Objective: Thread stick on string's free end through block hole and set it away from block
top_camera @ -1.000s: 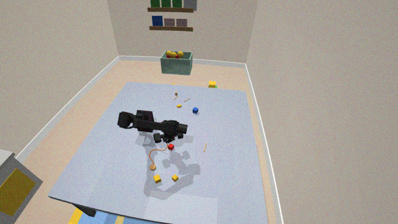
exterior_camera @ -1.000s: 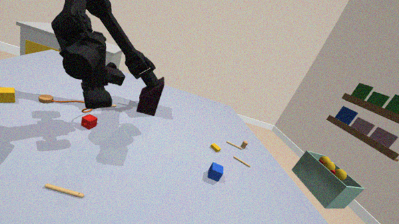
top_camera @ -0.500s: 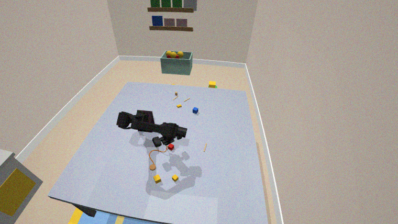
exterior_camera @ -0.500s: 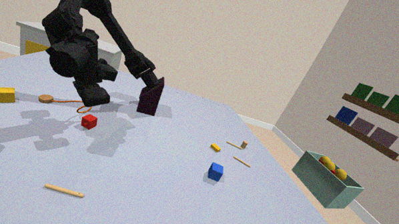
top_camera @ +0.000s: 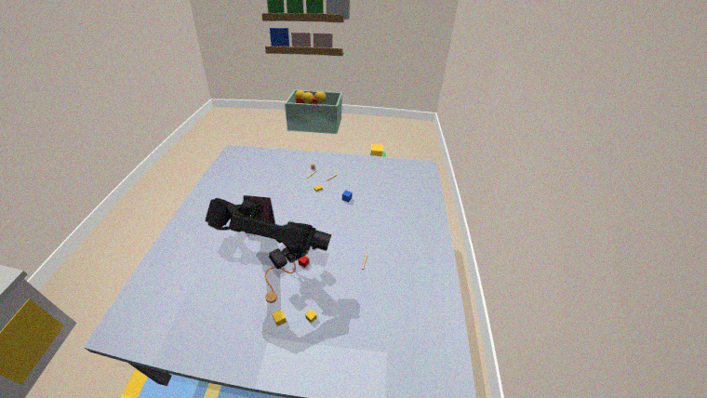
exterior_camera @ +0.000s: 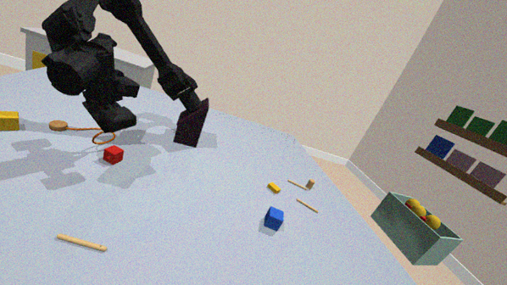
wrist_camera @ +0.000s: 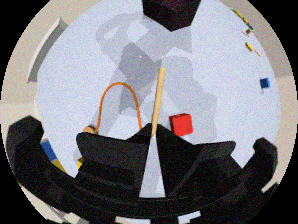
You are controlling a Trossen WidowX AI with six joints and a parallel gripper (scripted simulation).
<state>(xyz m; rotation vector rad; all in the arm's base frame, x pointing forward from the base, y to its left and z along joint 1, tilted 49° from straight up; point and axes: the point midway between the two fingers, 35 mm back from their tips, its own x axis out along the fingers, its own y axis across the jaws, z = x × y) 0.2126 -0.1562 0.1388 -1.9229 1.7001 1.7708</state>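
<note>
My gripper (top_camera: pixel 286 256) (exterior_camera: pixel 113 122) (wrist_camera: pixel 153 127) is shut on the wooden stick (wrist_camera: pixel 158 96), low over the table beside the red cube (top_camera: pixel 303 261) (exterior_camera: pixel 112 155) (wrist_camera: pixel 181 124). The stick points out ahead of the fingers in the wrist view; the top and exterior views hide it. The orange string (top_camera: pixel 266 277) (exterior_camera: pixel 80 129) (wrist_camera: pixel 119 83) loops from the fingers to the round wooden button (top_camera: pixel 271 297) (exterior_camera: pixel 58 125) (wrist_camera: pixel 89 130). Two yellow blocks (top_camera: pixel 279 317) (exterior_camera: pixel 8 121) stand near the button. No hole shows in any block, so I cannot tell which one has it.
A loose stick (top_camera: pixel 364 261) (exterior_camera: pixel 81 242) lies apart from the arm. A blue cube (top_camera: pixel 347 196) (exterior_camera: pixel 274 218) (wrist_camera: pixel 265 83), a small yellow piece (top_camera: pixel 317 188) (exterior_camera: pixel 274 187), two thin sticks and a small wooden cylinder (top_camera: pixel 313 166) (exterior_camera: pixel 310 184) lie farther off. The arm's dark base (exterior_camera: pixel 191 124) stands on the table.
</note>
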